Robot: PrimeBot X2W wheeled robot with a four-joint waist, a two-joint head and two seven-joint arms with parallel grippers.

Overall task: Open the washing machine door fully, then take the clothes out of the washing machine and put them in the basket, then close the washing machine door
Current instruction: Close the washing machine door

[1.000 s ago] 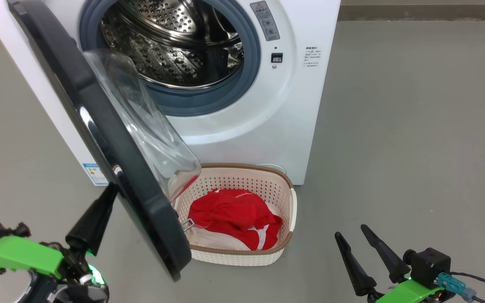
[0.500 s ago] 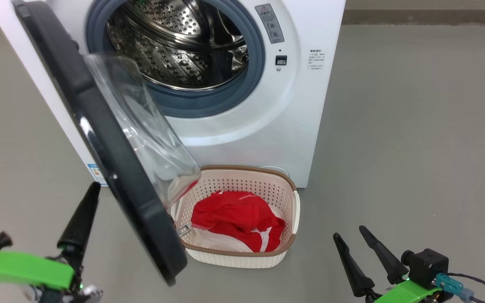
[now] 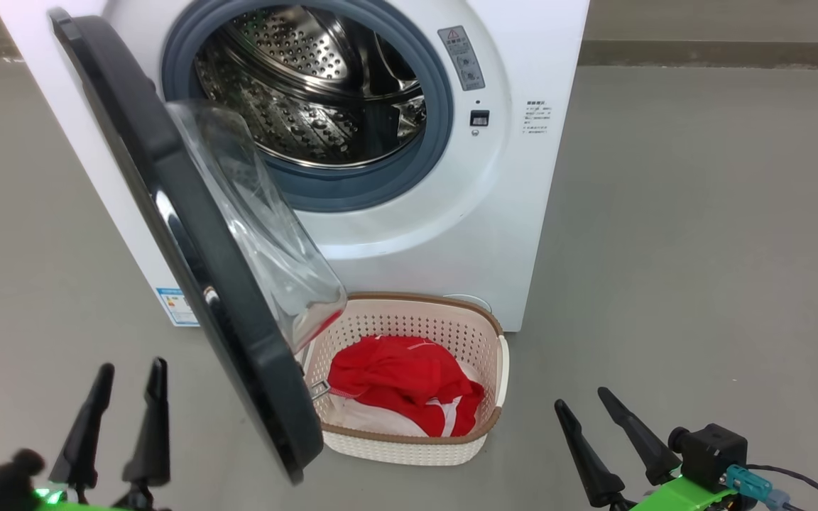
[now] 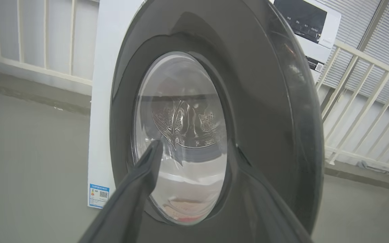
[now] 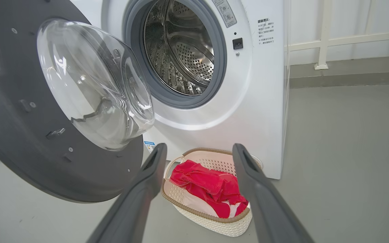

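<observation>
Low on the left, the left gripper (image 3: 133, 366) had its fingers apart, holding nothing, near the open door (image 3: 189, 234). The right gripper (image 3: 580, 398) was spread too, near the basket (image 3: 500, 369). The clothes (image 3: 395, 376) lay in it, before the washer (image 3: 522, 213).

Clothes (image 3: 398, 380) in basket (image 3: 409, 448) before washing machine (image 3: 466, 234)

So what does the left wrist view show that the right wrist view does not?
Left wrist view: the outer face of the washing machine door, the dark control panel. Right wrist view: the door's inner side, the basket with the red clothes in plain sight. Both: the washing machine, its steel drum (through the door glass from the left), its blue label.
</observation>
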